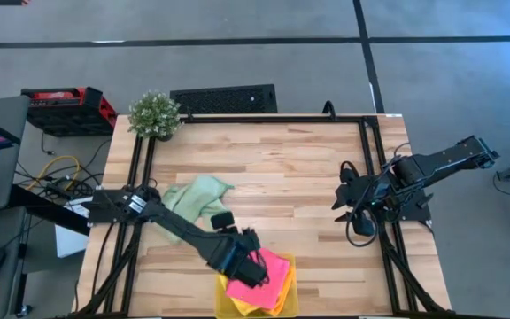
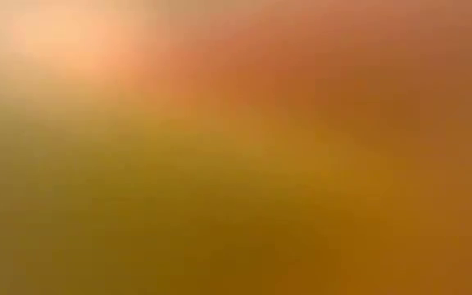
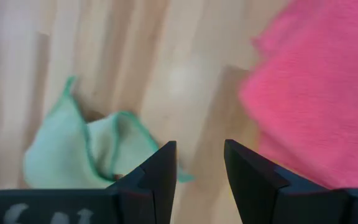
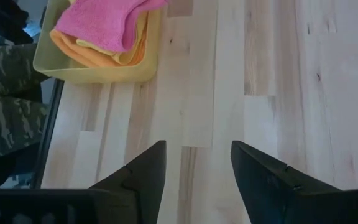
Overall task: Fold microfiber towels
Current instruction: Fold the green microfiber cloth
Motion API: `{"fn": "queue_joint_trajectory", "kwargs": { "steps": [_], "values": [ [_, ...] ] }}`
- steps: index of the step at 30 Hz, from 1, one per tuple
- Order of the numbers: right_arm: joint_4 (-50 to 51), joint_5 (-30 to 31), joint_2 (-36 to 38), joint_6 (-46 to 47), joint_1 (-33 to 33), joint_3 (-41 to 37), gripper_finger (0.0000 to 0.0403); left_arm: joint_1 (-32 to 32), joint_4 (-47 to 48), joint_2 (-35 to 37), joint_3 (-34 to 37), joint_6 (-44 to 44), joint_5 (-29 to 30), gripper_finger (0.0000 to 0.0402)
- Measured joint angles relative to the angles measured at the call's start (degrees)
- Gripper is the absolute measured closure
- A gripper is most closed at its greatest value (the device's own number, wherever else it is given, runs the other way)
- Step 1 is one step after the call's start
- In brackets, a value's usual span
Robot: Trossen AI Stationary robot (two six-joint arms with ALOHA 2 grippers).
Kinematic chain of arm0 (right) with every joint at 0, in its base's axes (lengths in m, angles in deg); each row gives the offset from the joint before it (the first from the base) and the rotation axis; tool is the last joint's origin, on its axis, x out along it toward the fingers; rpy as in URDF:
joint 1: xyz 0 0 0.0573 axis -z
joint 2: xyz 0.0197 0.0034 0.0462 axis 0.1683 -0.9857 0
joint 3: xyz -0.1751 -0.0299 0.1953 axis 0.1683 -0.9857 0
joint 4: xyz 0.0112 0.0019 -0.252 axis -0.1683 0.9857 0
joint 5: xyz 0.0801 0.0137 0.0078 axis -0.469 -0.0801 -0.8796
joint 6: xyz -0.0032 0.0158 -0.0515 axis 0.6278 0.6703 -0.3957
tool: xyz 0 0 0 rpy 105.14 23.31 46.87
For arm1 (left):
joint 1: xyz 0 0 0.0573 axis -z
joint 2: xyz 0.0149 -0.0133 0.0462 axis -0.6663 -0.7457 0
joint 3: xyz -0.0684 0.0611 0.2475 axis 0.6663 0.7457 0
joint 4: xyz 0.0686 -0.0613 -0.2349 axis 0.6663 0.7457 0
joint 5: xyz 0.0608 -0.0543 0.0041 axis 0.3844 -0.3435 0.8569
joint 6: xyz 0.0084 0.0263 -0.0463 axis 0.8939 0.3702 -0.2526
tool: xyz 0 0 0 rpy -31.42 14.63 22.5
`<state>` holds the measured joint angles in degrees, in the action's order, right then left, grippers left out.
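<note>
Right wrist and high view both show orange towel under pink towel.

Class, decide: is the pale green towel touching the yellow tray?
Apart. The high view shows bare wooden table between the pale green towel, lying crumpled mid-table, and the yellow tray at the near edge.

high view: overhead, straight down, far enough to take in whole table w/ both arms. low view: only an orange-yellow blur, something pressed right up to the lens. left wrist cam: v. close to the tabletop, looks past its own fingers at green towel & pink towel. right wrist cam: farther back, looks across bare planks to tray w/ pink towel on top. shared: pink towel in high + both wrist views; tray in high + right wrist.
</note>
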<state>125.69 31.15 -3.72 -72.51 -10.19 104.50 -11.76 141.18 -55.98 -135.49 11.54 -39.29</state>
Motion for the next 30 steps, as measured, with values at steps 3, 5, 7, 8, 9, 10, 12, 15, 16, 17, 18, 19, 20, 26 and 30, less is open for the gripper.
{"fn": "queue_joint_trajectory", "kwargs": {
  "steps": [3, 5, 7, 8, 9, 10, 12, 15, 16, 17, 18, 19, 20, 26, 30],
  "values": [
    [0.0, 0.1, -0.1, -0.1, 0.0, 0.0, 0.0198, -2.6, 0.2, 0.2, 2.8, 1.8, 0.3, 0.0273],
    [0.0, 0.1, -0.1, -1.2, 0.0, 0.0, 0.0198, -4.5, 0.2, 0.5, 4.6, 3.8, 0.4, 0.0274],
    [0.0, 0.1, -0.1, -1.9, 0.0, 0.0, 0.0198, -6.3, 0.2, 1.1, 6.2, 5.3, 0.5, 0.0274],
    [0.1, 0.1, -0.2, -2.2, 0.0, 0.0, 0.0198, -7.2, 0.1, 1.4, 7.2, 6.3, 0.6, 0.0274],
    [0.1, 0.1, -0.2, -2.5, 0.0, 0.0, 0.0198, -8.0, 0.1, 1.8, 8.6, 7.0, 0.6, 0.0274],
    [0.1, 0.1, -0.2, -2.5, 0.0, 0.0, 0.0198, -8.8, 0.2, 2.0, 9.9, 7.7, 0.5, 0.0274],
    [0.1, 0.1, -0.3, -2.5, 0.0, 0.0, 0.0198, -10.4, 0.1, 3.4, 13.0, 7.9, 0.6, 0.0274],
    [0.2, 0.0, -0.3, -2.5, 0.0, 0.0, 0.0198, -12.5, 0.2, 7.3, 19.6, 7.1, 0.6, 0.0274],
    [0.2, 0.0, -0.3, -2.5, 0.0, 0.0, 0.0198, -13.3, -0.1, 8.8, 22.1, 6.3, 0.7, 0.0274],
    [0.2, 0.0, -0.3, -2.5, 0.0, 0.0, 0.0198, -13.9, -0.2, 10.3, 24.3, 5.2, 0.7, 0.0274],
    [0.3, 0.0, -0.3, -2.5, 0.0, 0.0, 0.0198, -14.7, -0.3, 11.8, 26.5, 3.9, 0.7, 0.0274],
    [0.4, 0.0, -0.3, -2.5, 0.0, 0.0, 0.0198, -15.4, -0.3, 13.2, 28.5, 2.8, 0.7, 0.0274],
    [0.4, 0.0, -0.3, -2.5, 0.0, 0.0, 0.0198, -16.2, -0.7, 14.7, 30.4, 1.7, 0.7, 0.0274],
    [0.1, 0.1, -0.3, -2.5, 0.0, 0.0, 0.0198, -22.4, -5.1, 20.1, 39.9, -6.7, 0.3, 0.0274],
    [0.2, 1.8, -0.3, -2.4, 0.1, 0.0, 0.0198, -26.8, -11.2, 20.0, 45.4, -4.5, 0.1, 0.0274]
  ]
}}
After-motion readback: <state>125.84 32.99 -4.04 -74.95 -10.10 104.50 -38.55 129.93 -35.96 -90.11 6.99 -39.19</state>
